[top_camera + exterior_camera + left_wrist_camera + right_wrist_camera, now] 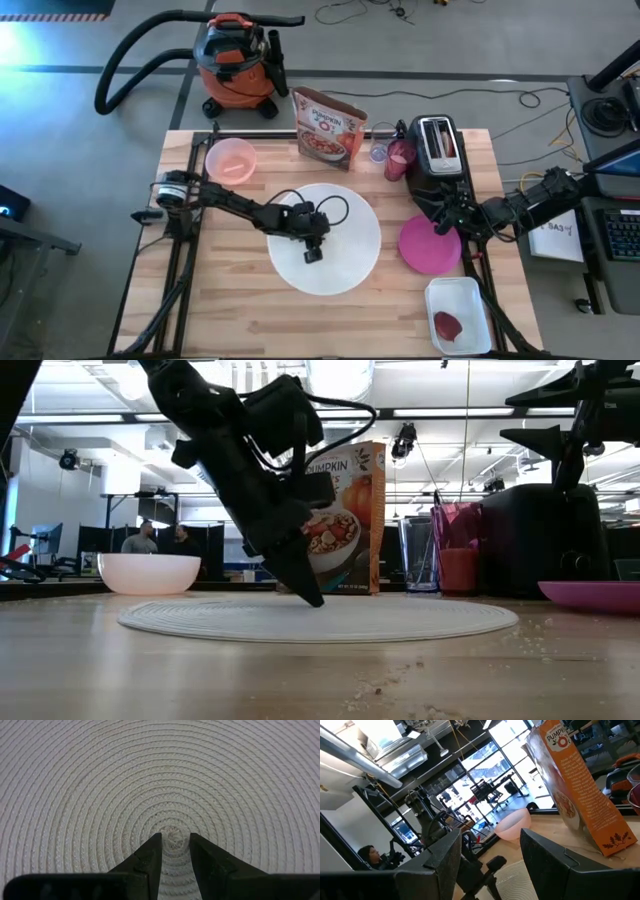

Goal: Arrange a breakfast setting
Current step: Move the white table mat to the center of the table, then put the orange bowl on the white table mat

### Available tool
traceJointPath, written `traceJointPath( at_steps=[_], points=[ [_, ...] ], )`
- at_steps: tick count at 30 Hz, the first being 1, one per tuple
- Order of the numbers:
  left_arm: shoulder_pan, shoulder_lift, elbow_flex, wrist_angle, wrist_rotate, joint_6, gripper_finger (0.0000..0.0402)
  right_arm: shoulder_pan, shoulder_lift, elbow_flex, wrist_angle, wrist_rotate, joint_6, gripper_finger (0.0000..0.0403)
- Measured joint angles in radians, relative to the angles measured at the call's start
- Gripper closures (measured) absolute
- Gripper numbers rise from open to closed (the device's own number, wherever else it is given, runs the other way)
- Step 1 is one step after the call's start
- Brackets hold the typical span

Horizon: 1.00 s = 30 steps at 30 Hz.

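Note:
A large white round woven mat (325,238) lies flat at the table's middle. My left gripper (313,255) slants down over the mat's centre (174,836), its fingers a narrow gap apart with nothing between them. In the low view its tips (315,600) stand at the mat's surface. A pale pink bowl (231,159) sits at the far left. A magenta plate (430,245) lies right of the mat. A pink cup (400,160) and a clear glass (379,152) stand at the far side. My right gripper (445,222) waits open by the plate's far edge. My left gripper comes at the middle of the white mat (172,827) slanting down from the table's left. Its fingertips (313,598) are at or just above the weave, and I cannot tell whether they touch it. Nothing is pinched.
An orange cereal box (328,127) and a black toaster (438,145) stand along the far edge. A white tray (458,315) with a dark red piece sits at the near right corner. An orange shop vacuum (235,65) stands on the floor beyond the table.

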Motion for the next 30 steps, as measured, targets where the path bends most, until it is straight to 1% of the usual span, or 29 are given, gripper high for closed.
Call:
traceJointPath(
  at_steps=[10, 15, 21, 26, 30],
  points=[
    [-0.011, -0.046, 0.009, 0.003, 0.000, -0.009, 0.0317, 0.000, 0.000, 0.000, 0.000, 0.000, 0.000, 0.0211],
    [-0.014, -0.097, 0.009, -0.034, 0.000, -0.009, 0.0317, 0.000, 0.000, 0.000, 0.000, 0.000, 0.000, 0.0211],
    [-0.014, -0.210, -0.017, -0.156, -0.002, 0.001, 0.0317, 0.000, 0.000, 0.000, 0.000, 0.000, 0.000, 0.0211],
    [-0.014, -0.307, -0.040, -0.284, -0.033, 0.030, 0.0317, 0.000, 0.000, 0.000, 0.000, 0.000, 0.000, 0.0211],
    [-0.014, -0.356, -0.043, -0.377, -0.054, 0.043, 0.0317, 0.000, 0.000, 0.000, 0.001, 0.000, 0.000, 0.0211]
  ],
)
